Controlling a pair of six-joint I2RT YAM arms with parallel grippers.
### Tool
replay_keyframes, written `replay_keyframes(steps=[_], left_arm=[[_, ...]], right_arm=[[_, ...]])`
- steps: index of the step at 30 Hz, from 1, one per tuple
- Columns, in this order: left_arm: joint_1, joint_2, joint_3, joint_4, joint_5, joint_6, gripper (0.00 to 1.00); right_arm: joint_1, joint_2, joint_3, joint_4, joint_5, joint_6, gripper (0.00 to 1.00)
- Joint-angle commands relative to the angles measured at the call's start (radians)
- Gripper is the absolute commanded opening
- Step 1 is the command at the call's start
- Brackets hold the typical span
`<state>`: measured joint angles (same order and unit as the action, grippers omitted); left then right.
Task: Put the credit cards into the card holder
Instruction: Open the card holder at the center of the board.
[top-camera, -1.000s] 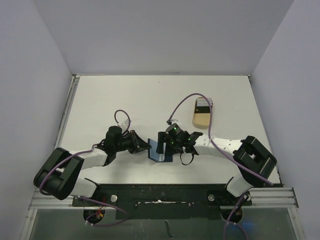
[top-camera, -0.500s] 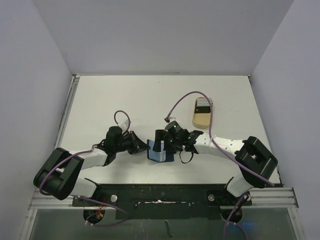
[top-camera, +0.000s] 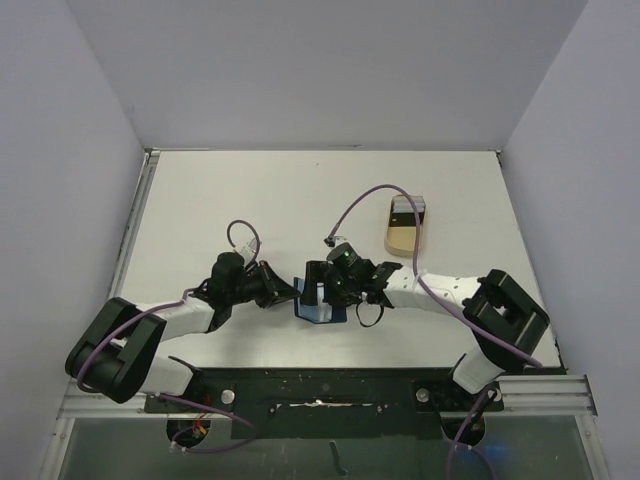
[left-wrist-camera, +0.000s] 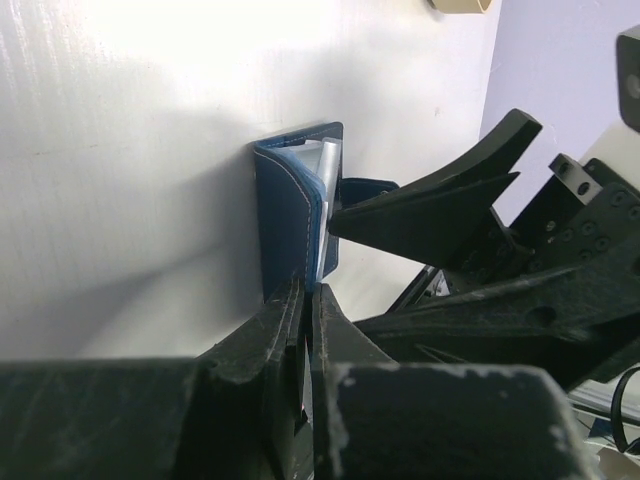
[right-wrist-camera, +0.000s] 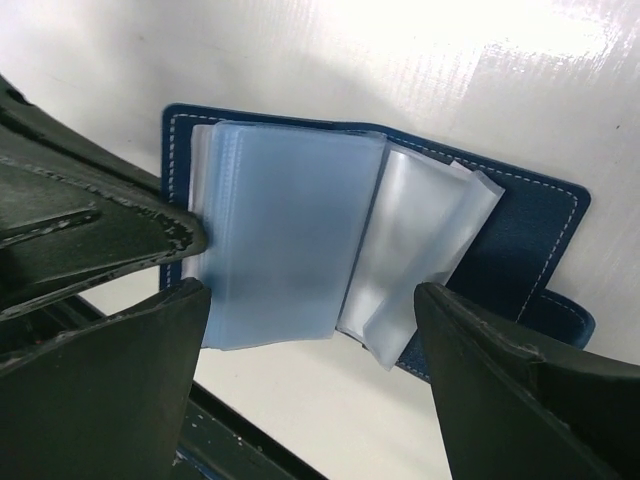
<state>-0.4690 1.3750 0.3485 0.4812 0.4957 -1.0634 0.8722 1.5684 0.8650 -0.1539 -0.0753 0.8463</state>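
The dark navy-blue bifold card holder (top-camera: 322, 308) lies open on the white tabletop (top-camera: 250, 200), centred close to the near edge, between the two arms. The left hand (left-wrist-camera: 305, 292) is clamped on the margin of the left cover, with no gap visible between its fingers. That cover is lifted off the tabletop. The right hand (right-wrist-camera: 310, 300) is spread wide and grips nothing; its fingers straddle the fan of clear plastic sleeves (right-wrist-camera: 290, 240) inside the card holder. The black and pale credit cards (top-camera: 405, 211) rest at the far end of the tan oval dish (top-camera: 402, 238), well apart at the far right. No card shows in the sleeves.

Probable faults from here:
- The left hand holds only a narrow strip of cover, so a sideways push from the right hand may pull it free.
- The limp sleeves may fold over and hide the pocket mouths, so a card may catch on an edge.
- The two hands sit just beside each other, so any closing or rotation risks finger contact.
- The purple cable (top-camera: 370, 195) loops toward the dish and may snag during a reach.

Open tabletop lies far and left. The near edge is close, and the dish sits near the right wall.
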Motion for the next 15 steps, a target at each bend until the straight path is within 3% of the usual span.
replay_keyframes(steps=[1,13,15], left_arm=[[-0.003,-0.031,0.004,0.036,-0.003,0.002,0.00],[-0.001,-0.089,-0.007,-0.043,-0.023,0.025,0.00],[0.000,-0.089,-0.001,-0.055,-0.023,0.036,0.10]], right_arm=[[0.005,0.018,0.011,0.018,0.027,0.000,0.84],[0.002,0.038,-0.016,0.019,0.050,0.014,0.81],[0.003,0.032,-0.016,0.016,0.056,0.011,0.81]])
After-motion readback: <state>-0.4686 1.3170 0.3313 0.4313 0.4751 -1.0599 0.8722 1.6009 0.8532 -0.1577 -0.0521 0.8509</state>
